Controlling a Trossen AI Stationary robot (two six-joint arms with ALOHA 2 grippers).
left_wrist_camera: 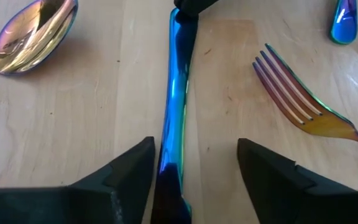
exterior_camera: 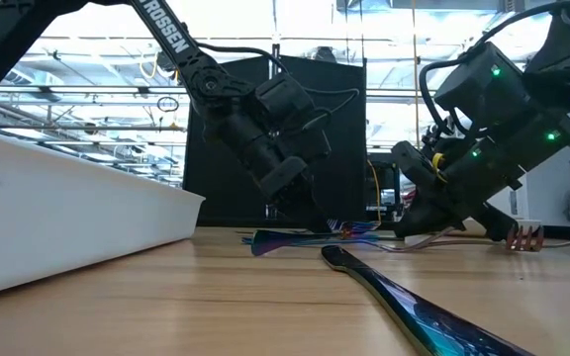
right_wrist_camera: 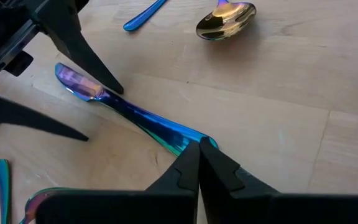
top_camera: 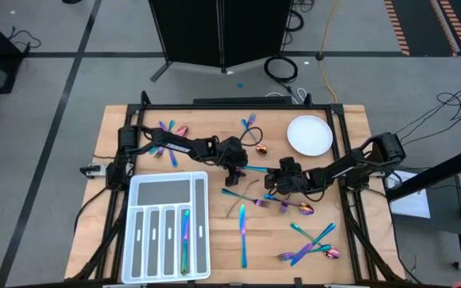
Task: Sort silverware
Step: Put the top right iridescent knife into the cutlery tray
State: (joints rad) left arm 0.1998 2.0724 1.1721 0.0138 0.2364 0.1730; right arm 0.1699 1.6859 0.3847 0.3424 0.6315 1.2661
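A slim blue piece of silverware [top_camera: 256,170] lies on the wooden table [top_camera: 214,120] between my two grippers. My left gripper [left_wrist_camera: 194,152] is open, and its fingers stand astride one end of the piece [right_wrist_camera: 73,81]. That end lies close beside one finger [left_wrist_camera: 138,165]; I cannot tell whether they touch. My right gripper [right_wrist_camera: 199,146] is shut on the opposite end. The left gripper [top_camera: 240,165] comes from the table's left, the right gripper [top_camera: 272,174] from its right. My right gripper has the teal-blue end [right_wrist_camera: 188,135] of the slim piece at its shut fingertips, apparently pinched between the two. The fingers slant down from the table's right and lie along the piece. The rest of the piece stretches away toward the left gripper, low over the wood.
A white compartmented tray [top_camera: 166,192] sits at the near left with one piece [top_camera: 185,240] in a slot. A round white plate [top_camera: 309,134] is at the far right. Loose silverware lies around: a spoon [left_wrist_camera: 33,34], a fork [left_wrist_camera: 297,99], a spoon [right_wrist_camera: 225,18] and several pieces near the front [top_camera: 310,248].
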